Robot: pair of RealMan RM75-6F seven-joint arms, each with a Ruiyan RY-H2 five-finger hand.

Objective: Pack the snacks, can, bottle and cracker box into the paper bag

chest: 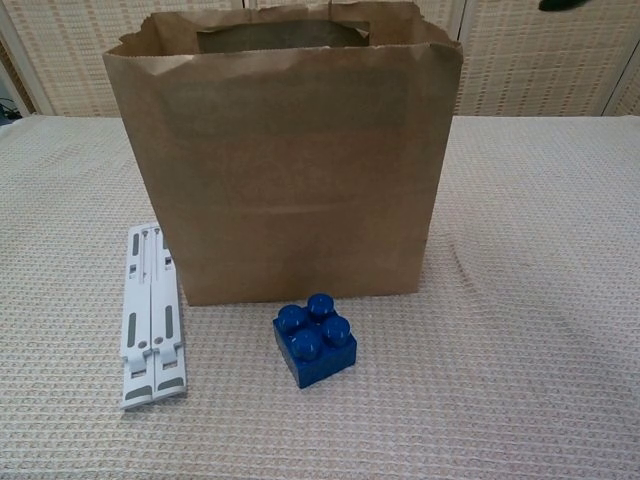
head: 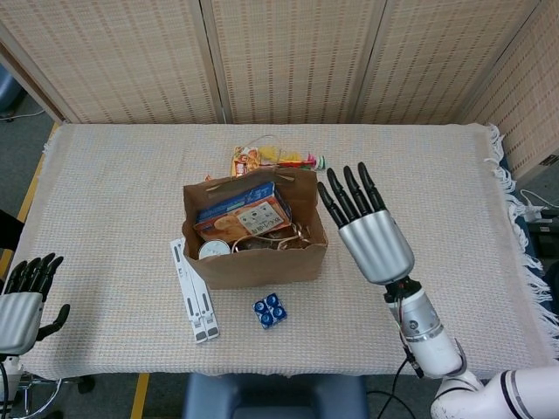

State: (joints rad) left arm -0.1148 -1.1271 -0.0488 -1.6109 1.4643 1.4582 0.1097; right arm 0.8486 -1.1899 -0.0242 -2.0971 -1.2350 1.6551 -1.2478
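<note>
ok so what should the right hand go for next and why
Probably reach the right hand, open and empty, past the paper bag to the snack packet lying behind it on the table. The cracker box and can are already inside, and that packet is the only task item visibly outside.
</note>
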